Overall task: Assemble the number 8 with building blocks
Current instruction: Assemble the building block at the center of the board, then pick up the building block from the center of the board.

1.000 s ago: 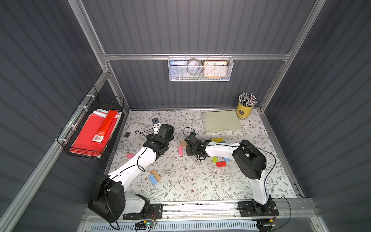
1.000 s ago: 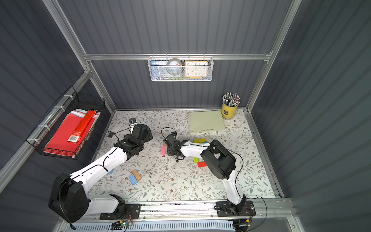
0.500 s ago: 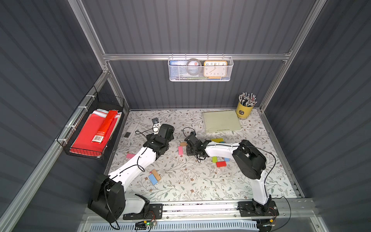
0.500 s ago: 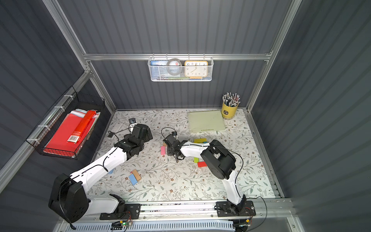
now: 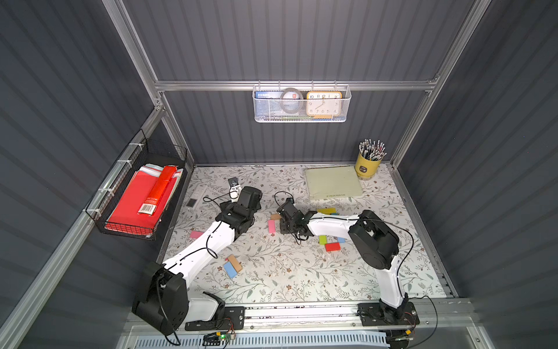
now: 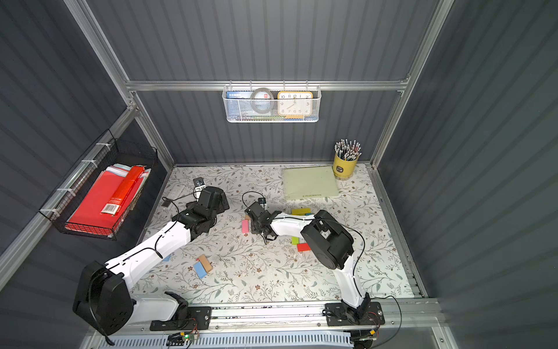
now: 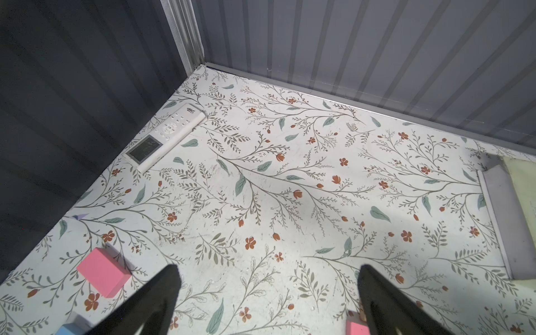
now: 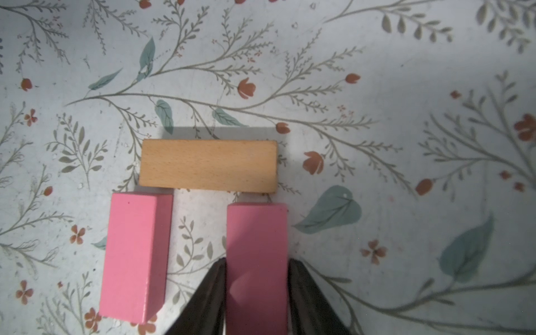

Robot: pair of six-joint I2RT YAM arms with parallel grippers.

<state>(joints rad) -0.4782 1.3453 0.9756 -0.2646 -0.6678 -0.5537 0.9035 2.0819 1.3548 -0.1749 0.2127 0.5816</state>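
In the right wrist view a tan block (image 8: 207, 165) lies crosswise on the floral mat. Two pink blocks stand at right angles below its ends. One pink block (image 8: 135, 255) lies free. My right gripper (image 8: 256, 262) is opening around the other pink block (image 8: 256, 232), which rests flat on the mat, a finger at each long side. In both top views the arm hides that block; the free pink block (image 5: 271, 226) and the tan one (image 5: 275, 216) show beside it. My left gripper (image 7: 268, 268) stands open over bare mat, with another pink block (image 7: 103, 272) beside it.
Loose blocks lie around: pink (image 5: 196, 234), blue (image 5: 230, 269) beside tan (image 5: 235, 263), green (image 5: 322, 240), red (image 5: 332, 247), yellow (image 5: 326, 211). A pale notebook (image 5: 332, 182) and a pencil cup (image 5: 367, 166) sit at the back right. A remote (image 7: 166, 136) lies by the left wall.
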